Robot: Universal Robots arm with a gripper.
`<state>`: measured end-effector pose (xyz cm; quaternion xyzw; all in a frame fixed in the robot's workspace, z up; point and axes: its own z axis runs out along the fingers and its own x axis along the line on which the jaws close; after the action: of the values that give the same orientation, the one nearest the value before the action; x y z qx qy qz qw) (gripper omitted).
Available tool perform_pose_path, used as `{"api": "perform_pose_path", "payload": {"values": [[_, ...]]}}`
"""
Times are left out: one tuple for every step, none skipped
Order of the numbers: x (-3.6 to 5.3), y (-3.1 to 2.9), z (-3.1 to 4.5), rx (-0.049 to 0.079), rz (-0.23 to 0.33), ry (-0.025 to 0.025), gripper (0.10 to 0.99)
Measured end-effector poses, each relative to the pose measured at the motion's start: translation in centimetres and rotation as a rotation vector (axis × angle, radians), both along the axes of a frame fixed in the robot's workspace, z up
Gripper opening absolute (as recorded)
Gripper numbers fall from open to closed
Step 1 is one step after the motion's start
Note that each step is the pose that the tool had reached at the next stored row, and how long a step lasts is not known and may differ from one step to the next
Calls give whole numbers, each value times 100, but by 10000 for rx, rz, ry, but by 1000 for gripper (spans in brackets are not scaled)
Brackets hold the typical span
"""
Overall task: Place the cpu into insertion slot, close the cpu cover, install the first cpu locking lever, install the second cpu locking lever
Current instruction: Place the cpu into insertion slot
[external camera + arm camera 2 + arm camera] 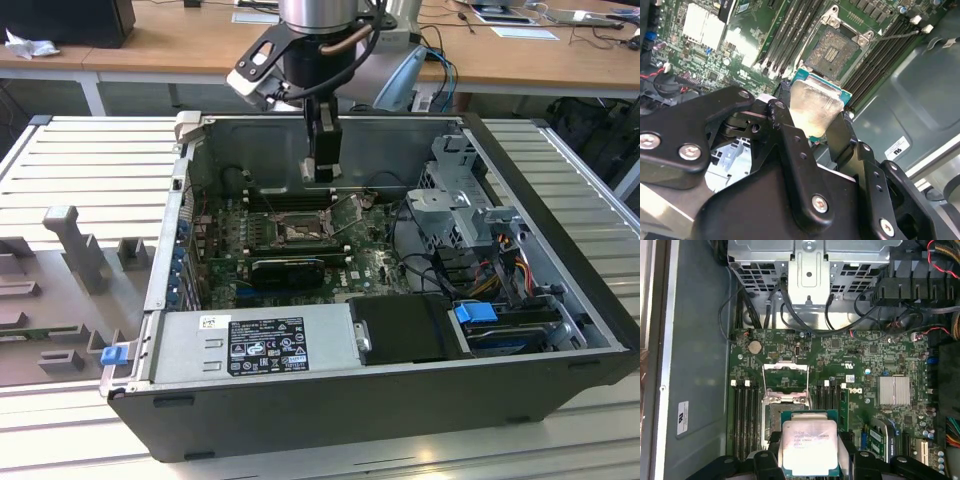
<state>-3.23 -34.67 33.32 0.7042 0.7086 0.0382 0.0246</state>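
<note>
My gripper is shut on the cpu, a pale silver square chip on a teal edge, pinched by its two opposite sides. In the exterior view the gripper hangs inside the open computer case, above the back part of the green motherboard. The insertion slot lies below the chip, which hides part of it; its grey centre shows in the second wrist view, a short way beyond the cpu. The cpu cover stands flipped open beside the slot.
The case walls surround the board. A drive cage with cables stands at the exterior view's right, a power supply along the front. A long black card and memory slots flank the socket. A silver heatsink sits further off.
</note>
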Motion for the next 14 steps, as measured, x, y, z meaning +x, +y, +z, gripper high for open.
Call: {"api": "perform_pose_path", "payload": {"values": [[0, 5, -21, 0, -19, 0, 525], [-1, 10, -39, -2, -33, 1, 525], [-1, 20, -77, -1, -49, 0, 525], [-1, 27, -113, 0, -48, -1, 525], [0, 30, -151, 0, -47, 0, 525], [-1, 35, -187, -1, -49, 16, 525], [-2, 36, -224, -3, -50, 36, 525], [-1, 37, -257, -1, -49, 40, 525], [-1, 37, -276, -1, -49, 40, 525], [-1, 37, -296, 0, -49, 39, 525], [-1, 38, -324, 0, -48, 39, 525], [-1, 39, -340, 0, -48, 40, 525], [-3, 42, -365, -1, -49, 39, 525], [-4, 46, -387, -1, -50, 39, 525]]}}
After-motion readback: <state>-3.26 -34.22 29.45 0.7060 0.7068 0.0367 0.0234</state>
